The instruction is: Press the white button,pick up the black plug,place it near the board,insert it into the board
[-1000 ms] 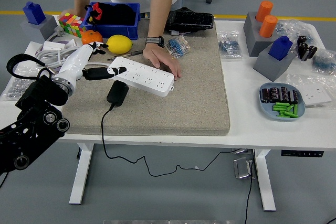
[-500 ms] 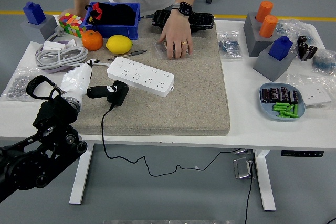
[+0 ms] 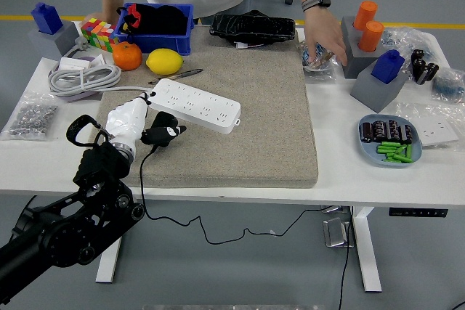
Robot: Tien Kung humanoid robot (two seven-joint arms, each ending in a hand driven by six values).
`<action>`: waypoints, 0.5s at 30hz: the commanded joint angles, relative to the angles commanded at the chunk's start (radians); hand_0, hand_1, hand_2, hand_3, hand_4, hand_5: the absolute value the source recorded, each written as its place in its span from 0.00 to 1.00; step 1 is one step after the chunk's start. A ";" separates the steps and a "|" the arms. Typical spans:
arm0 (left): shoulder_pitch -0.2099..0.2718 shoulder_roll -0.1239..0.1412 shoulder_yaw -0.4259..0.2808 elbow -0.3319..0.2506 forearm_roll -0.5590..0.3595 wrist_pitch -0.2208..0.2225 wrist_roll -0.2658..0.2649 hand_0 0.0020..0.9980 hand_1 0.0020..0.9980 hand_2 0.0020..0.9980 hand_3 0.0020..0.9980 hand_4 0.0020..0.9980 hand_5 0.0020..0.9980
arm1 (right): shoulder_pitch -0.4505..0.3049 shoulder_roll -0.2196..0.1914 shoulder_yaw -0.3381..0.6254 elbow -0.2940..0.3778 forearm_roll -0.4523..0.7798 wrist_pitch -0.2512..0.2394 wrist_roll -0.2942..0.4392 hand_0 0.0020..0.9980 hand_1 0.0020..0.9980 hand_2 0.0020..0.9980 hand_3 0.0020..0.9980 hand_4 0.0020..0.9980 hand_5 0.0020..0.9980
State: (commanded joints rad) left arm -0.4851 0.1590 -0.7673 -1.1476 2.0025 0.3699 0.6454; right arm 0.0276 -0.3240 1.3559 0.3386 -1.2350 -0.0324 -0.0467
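one hand in frame, left hand [image 3: 145, 127], fingers pinching black plug [image 3: 161, 134] left of centre; plug just below white board [image 3: 195, 104]; person's hand [image 3: 323, 40] upper right on plastic bag [image 3: 317, 57]

A single head view looks forward and down from high on the robot's side, taking in the whole white tabletop [image 3: 341, 172], its near edge crossing low in frame.

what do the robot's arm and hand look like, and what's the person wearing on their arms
The left arm is black, built of chunky round joints, with a black cable loop near the wrist. A silver ring joins it to the left hand, which has a white shell and black fingers. The person wears a white top and a dark wristwatch.
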 joint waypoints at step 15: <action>-0.024 -0.026 0.046 0.103 0.064 -0.030 0.000 0.74 0.72 0.66 0.85 1.00 0.55 | -0.007 0.005 0.013 -0.002 -0.001 -0.001 0.000 0.76 0.64 0.64 0.62 0.71 0.40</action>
State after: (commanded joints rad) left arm -0.5088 0.1327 -0.7212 -1.0448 2.0667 0.3399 0.6454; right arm 0.0203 -0.3191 1.3688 0.3365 -1.2359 -0.0333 -0.0472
